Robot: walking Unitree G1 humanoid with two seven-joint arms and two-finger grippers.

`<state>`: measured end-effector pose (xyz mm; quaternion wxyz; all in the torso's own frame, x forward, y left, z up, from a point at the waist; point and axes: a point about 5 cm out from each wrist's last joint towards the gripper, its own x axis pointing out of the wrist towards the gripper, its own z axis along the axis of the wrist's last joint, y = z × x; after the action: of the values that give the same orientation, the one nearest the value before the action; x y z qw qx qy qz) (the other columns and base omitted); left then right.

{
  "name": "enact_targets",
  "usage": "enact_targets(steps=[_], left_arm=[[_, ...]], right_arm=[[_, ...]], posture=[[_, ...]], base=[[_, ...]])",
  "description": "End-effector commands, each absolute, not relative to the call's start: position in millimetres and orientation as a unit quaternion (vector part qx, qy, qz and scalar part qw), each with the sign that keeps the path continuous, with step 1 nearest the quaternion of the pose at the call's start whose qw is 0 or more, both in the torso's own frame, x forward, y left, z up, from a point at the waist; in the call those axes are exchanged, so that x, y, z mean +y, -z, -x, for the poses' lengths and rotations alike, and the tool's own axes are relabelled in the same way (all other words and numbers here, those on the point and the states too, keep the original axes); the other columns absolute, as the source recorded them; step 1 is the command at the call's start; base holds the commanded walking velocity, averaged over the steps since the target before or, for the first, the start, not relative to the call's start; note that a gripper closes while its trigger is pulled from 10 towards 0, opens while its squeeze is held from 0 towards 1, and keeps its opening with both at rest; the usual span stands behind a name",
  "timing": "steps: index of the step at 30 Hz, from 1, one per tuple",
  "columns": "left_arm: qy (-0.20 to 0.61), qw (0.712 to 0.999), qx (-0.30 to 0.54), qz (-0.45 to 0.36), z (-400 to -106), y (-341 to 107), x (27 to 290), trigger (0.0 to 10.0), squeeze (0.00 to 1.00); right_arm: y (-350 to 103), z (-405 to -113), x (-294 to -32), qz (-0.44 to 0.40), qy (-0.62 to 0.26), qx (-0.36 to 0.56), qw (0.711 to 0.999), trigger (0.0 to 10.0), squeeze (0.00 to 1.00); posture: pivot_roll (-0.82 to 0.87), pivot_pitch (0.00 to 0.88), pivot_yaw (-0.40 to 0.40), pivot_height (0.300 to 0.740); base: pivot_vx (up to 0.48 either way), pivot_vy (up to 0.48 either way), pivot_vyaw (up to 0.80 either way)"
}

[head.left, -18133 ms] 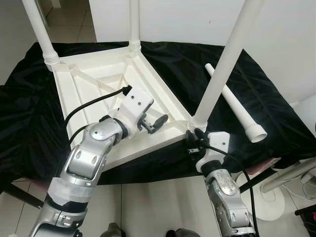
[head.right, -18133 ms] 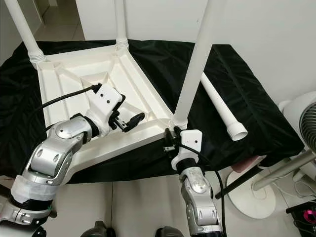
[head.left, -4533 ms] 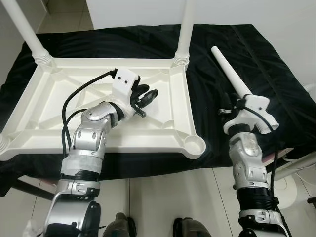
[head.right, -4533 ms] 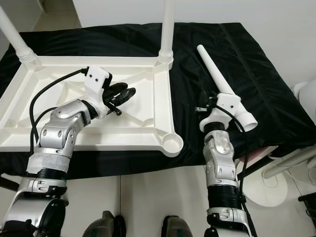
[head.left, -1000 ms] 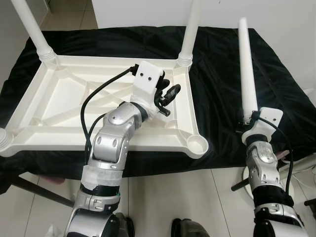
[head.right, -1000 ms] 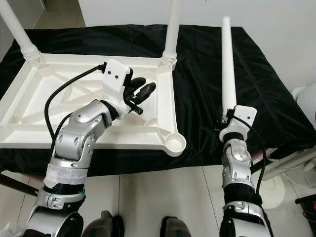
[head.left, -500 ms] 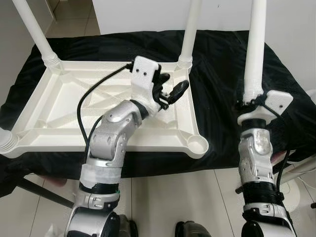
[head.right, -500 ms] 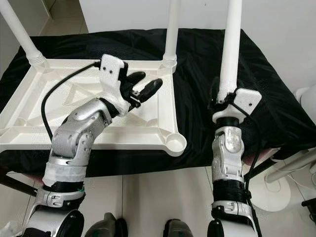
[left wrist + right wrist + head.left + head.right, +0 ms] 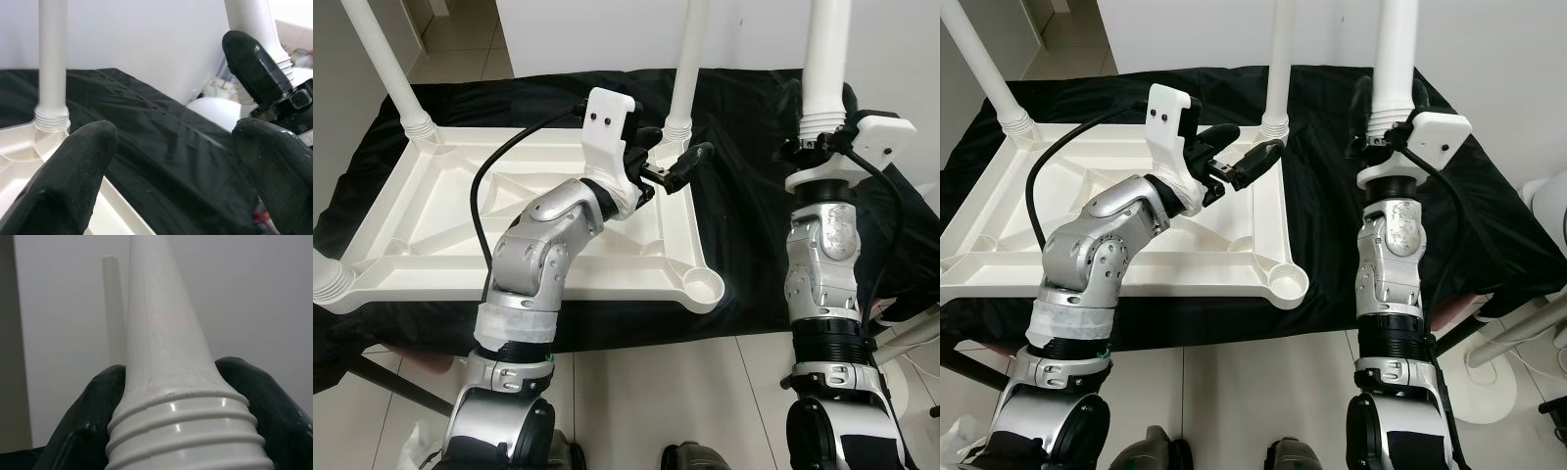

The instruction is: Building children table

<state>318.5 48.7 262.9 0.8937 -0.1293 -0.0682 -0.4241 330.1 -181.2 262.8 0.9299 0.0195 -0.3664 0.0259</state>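
So the white plastic tabletop [image 9: 431, 225] is lying upside down on a black cloth [image 9: 1489, 196], ribbed underside facing up. 3 legs look already fitted: 1 at the far left corner [image 9: 386, 69], 1 at the far right corner [image 9: 688, 69], and imo 1 at the near left, where just a threaded stub [image 9: 328, 282] pokes into frame. The near right corner socket [image 9: 705, 287] is empty, so that's the last 1 to do.

Right gripper [image 9: 1386, 122] is clamped around the 4th leg [image 9: 1396, 49], holding it upright w/ the threaded end down, well off to the right of the tabletop and above the cloth. Right wrist cam shows both black fingers [image 9: 98, 401] hugging the leg just above the ribbed threads, so the grip looks solid.

Left gripper [image 9: 671, 166] hangs over the far right part of the tabletop, near the far right leg, fingers spread apart and holding nothing.

Step in hand, I'd say: bringing the last leg over to its socket. Next move prob needs the right arm to swing the leg left and nearer, line the threaded end up over the empty socket, drop it in straight, then twist. Left gripper could brace the tabletop rim so it doesn't slide on the cloth.
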Motion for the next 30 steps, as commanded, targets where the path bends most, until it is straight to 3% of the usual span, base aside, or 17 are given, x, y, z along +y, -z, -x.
enact_targets(steps=[1, 5, 8, 9, 10, 11, 13, 14, 22, 30], left_arm=[[0.464, 0.872, -0.079, 0.136, -314, -270, 47, 10.0, 0.0], [0.508, 0.833, -0.099, 0.197, -313, -285, 60, 10.0, 0.0], [0.515, 0.828, -0.099, 0.198, -314, -286, 62, 10.0, 0.06], [0.518, 0.825, -0.095, 0.203, -315, -287, 63, 10.0, 0.63], [0.518, 0.825, -0.095, 0.203, -315, -287, 63, 10.0, 0.63], [0.518, 0.825, -0.088, 0.209, -318, -287, 64, 10.0, 0.93], [0.518, 0.825, -0.088, 0.209, -318, -287, 64, 10.0, 0.93], [0.518, 0.824, -0.081, 0.215, -321, -288, 64, 10.0, 0.0], [0.51, 0.833, -0.042, 0.211, -336, -287, 55, 10.0, 0.0], [0.501, 0.836, -0.035, 0.222, -343, -288, 55, 10.0, 0.0]], right_arm=[[-271, -327, -175, -0.015, -0.042, -0.387, 0.921, 10.0, 0.0], [-263, -325, -158, 0.008, -0.105, -0.371, 0.923, 10.0, 0.0], [-260, -324, -155, 0.012, -0.118, -0.365, 0.924, 10.0, 0.0], [-256, -324, -153, 0.015, -0.128, -0.359, 0.924, 10.0, 0.0], [-256, -324, -153, 0.015, -0.128, -0.359, 0.924, 10.0, 0.0], [-252, -323, -149, 0.019, -0.145, -0.35, 0.925, 10.0, 0.0], [-252, -323, -149, 0.019, -0.145, -0.35, 0.925, 10.0, 0.0], [-246, -321, -145, 0.025, -0.165, -0.339, 0.926, 10.0, 0.0], [-218, -306, -120, 0.039, -0.254, -0.289, 0.922, 10.0, 0.0], [-200, -294, -110, 0.044, -0.285, -0.26, 0.922, 10.0, 0.0]], posture=[[-0.12, 0.0, 0.04, 0.74], [-0.11, 0.0, 0.034, 0.74], [-0.11, 0.0, 0.034, 0.74], [-0.11, 0.0, 0.034, 0.74], [-0.11, 0.0, 0.034, 0.74], [-0.11, 0.0, 0.038, 0.74], [-0.11, 0.0, 0.038, 0.74], [-0.11, 0.0, 0.04, 0.74], [-0.13, 0.02, 0.053, 0.74], [-0.14, 0.03, 0.05, 0.74]], base=[[0.0, 0.0, 0.0], [0.0, 0.0, 0.0], [0.0, 0.0, 0.0], [0.0, 0.0, 0.0], [0.0, 0.0, 0.0], [0.0, 0.0, 0.0], [0.0, 0.0, 0.0], [0.0, 0.0, 0.0], [0.0, 0.0, 0.0], [0.0, 0.0, 0.0]])
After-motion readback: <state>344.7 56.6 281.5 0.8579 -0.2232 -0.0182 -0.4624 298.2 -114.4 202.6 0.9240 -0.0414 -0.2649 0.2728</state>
